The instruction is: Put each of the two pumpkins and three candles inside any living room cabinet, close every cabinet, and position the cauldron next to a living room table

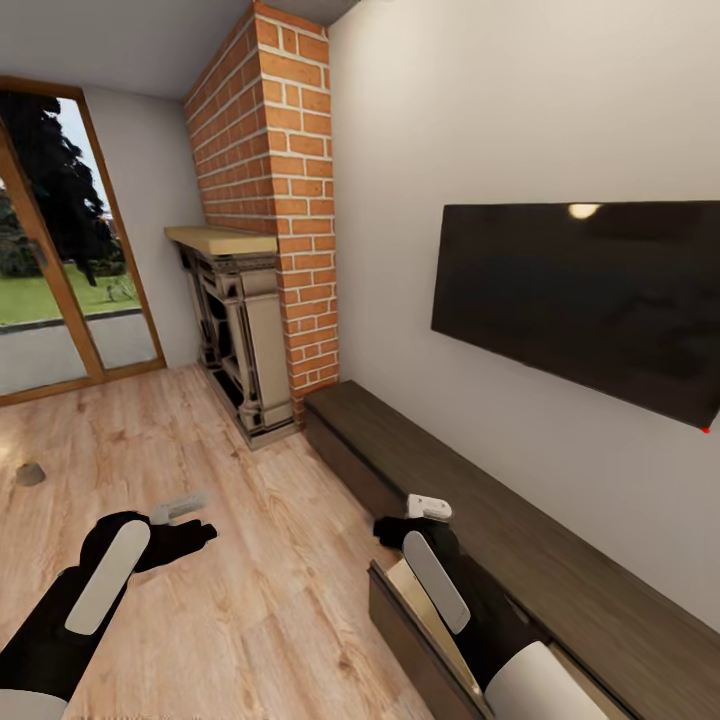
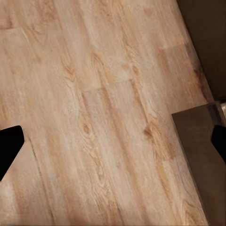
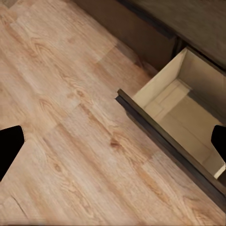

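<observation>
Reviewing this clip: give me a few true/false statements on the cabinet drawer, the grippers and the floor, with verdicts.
1. A drawer of the cabinet stands open. True.
2. A pumpkin lies inside that drawer. False: the visible part is bare.
3. The right gripper holds a candle. False: it is open, holding nothing.
4. A small grey object lies on the floor near the glass door. True.
5. The left gripper is open over the floor. True.

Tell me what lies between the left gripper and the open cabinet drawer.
Bare wooden floor only: in the head view nothing sits between the left gripper and the pulled-out drawer of the cabinet.
</observation>
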`<state>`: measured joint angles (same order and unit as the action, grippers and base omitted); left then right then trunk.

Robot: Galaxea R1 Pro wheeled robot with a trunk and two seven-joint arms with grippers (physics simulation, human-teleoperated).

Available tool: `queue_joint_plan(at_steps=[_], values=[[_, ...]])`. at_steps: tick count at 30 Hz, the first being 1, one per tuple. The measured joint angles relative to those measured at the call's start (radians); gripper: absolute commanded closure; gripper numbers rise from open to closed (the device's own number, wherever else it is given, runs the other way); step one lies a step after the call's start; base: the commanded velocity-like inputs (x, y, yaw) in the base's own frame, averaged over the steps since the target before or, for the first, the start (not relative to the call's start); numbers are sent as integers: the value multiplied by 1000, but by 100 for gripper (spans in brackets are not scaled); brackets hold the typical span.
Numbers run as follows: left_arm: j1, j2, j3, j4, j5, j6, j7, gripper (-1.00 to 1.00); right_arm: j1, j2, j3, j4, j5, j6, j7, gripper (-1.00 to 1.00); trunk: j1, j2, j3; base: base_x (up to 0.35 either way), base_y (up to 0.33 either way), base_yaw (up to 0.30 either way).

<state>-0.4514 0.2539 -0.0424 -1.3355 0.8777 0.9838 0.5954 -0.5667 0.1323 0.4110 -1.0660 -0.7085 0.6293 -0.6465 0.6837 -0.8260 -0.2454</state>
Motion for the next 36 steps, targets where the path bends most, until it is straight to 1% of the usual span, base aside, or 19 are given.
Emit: queue_joint_plan(at_steps=[17, 36], values=[[0, 1, 2, 0, 8, 0, 0, -100, 0, 1, 3, 1, 2, 0, 0, -100, 0, 0, 14, 0, 0, 258], [0, 3, 2, 2, 9, 0, 0, -100, 0, 1, 3, 1, 3, 0, 0, -100, 0, 0, 29, 0, 0, 258]])
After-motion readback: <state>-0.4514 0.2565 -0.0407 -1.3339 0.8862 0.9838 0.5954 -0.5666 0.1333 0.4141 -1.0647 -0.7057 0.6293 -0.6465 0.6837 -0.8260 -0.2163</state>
